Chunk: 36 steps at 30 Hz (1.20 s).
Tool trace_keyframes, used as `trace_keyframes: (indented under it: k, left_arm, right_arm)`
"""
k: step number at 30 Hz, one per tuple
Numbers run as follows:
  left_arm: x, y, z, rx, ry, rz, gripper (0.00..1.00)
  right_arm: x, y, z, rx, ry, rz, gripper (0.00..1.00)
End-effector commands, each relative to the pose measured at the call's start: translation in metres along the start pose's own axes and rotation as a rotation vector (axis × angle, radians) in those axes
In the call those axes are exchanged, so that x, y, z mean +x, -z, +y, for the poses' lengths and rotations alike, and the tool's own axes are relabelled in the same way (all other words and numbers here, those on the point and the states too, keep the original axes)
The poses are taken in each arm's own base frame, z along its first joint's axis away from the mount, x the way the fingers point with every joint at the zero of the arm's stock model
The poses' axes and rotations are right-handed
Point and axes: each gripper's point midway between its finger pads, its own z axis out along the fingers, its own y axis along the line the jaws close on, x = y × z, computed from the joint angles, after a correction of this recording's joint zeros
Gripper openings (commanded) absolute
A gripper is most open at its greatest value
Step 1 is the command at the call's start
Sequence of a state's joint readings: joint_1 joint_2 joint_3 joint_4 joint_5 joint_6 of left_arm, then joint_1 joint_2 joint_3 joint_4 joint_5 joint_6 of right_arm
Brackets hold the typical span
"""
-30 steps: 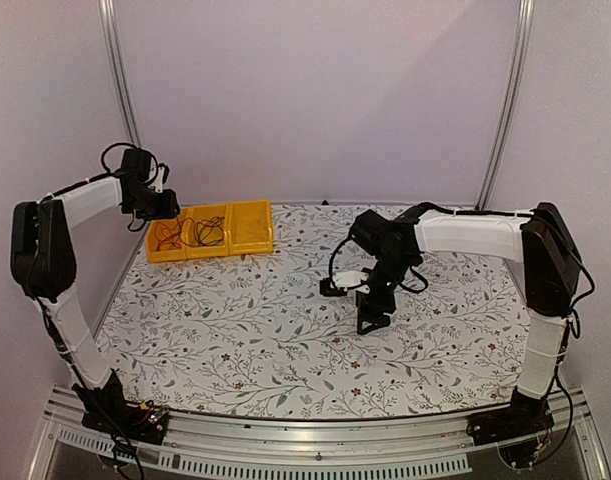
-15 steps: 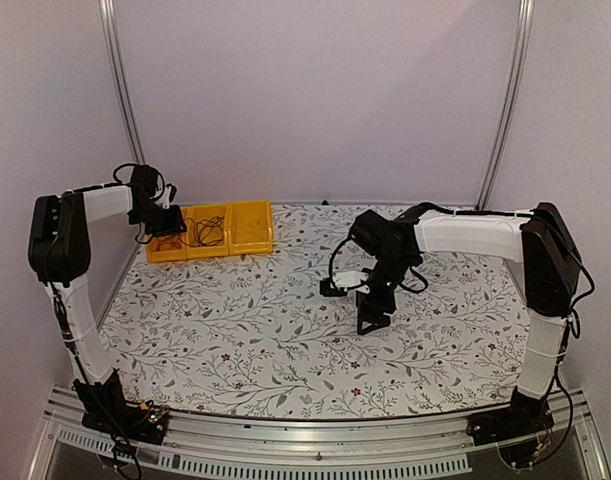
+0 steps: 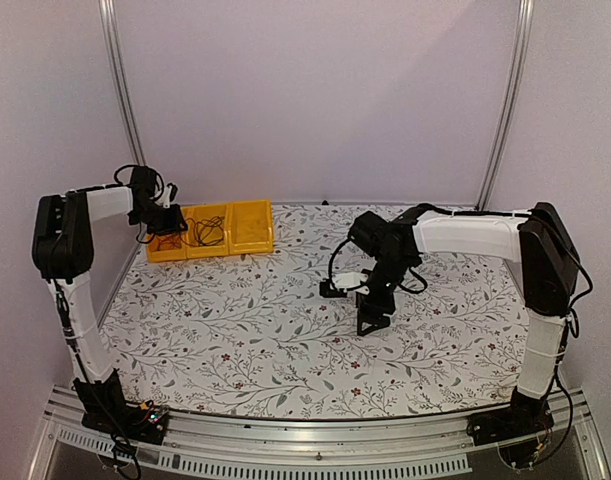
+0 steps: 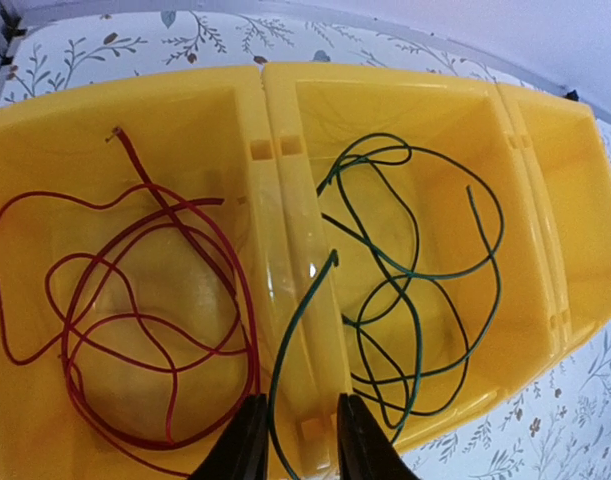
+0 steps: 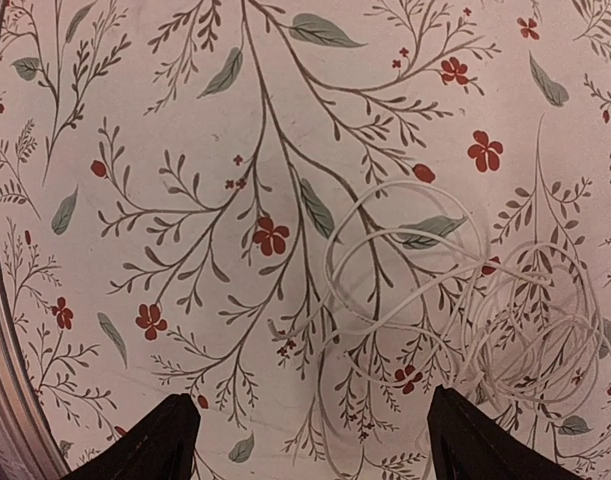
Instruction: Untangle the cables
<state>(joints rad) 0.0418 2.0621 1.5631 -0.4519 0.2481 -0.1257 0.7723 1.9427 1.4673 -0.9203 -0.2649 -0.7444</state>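
Observation:
A row of yellow bins (image 4: 545, 200) fills the left wrist view. The red cable (image 4: 251, 304) lies coiled in the left compartment and a dark green cable (image 4: 416, 354) in the middle one. One end of the green cable crosses the divider and runs down between the jaws of my left gripper (image 4: 297, 445), close to the left finger; the jaws stand slightly apart. In the top view, the left gripper (image 3: 168, 222) hangs over the left bin. My right gripper (image 5: 320, 450) is wide open above a loosely coiled white cable (image 5: 326, 261) on the table.
The three yellow bins (image 3: 251, 206) stand at the back left of the flowered table; the right one looks empty. The right gripper (image 3: 371, 312) points down at mid-table. Thick black arm cables loop beside the right wrist.
My left arm has swung in and brought its gripper down over the left bins. The right arm has not moved.

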Motion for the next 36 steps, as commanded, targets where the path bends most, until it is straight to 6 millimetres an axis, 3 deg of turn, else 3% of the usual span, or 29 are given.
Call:
trace_keyframes:
  k: [1, 10, 21, 23, 26, 29, 36]
  left_arm:
    - [-0.018, 0.003, -0.006, 0.049, -0.008, -0.046, 0.24]
    - [-0.022, 0.006, -0.017, 0.102, 0.008, -0.061, 0.03]
    - [-0.018, -0.01, -0.042, 0.158, -0.001, -0.059, 0.0]
    - [-0.016, -0.017, -0.06, 0.176, -0.032, -0.051, 0.0]
    - [-0.015, -0.028, -0.075, 0.176, -0.07, -0.034, 0.0]
    - [-0.007, -0.044, -0.076, 0.119, -0.078, 0.008, 0.0]
    - [0.008, -0.068, -0.067, -0.02, -0.056, 0.045, 0.0]
  right_arm:
    - [-0.007, -0.002, -0.001, -0.009, 0.001, -0.009, 0.83]
    - [-0.007, -0.003, -0.001, -0.007, 0.001, -0.006, 0.83]
    - [-0.006, -0.003, -0.002, 0.0, 0.001, -0.002, 0.83]
    - [-0.008, 0.001, -0.008, 0.023, -0.005, -0.009, 0.83]
    - [-0.021, 0.024, -0.017, 0.02, -0.041, -0.095, 0.83]
    - [-0.029, 0.057, -0.035, 0.07, -0.068, -0.183, 0.81]
    - [0.0, 0.11, -0.088, 0.176, -0.254, -0.312, 0.75]
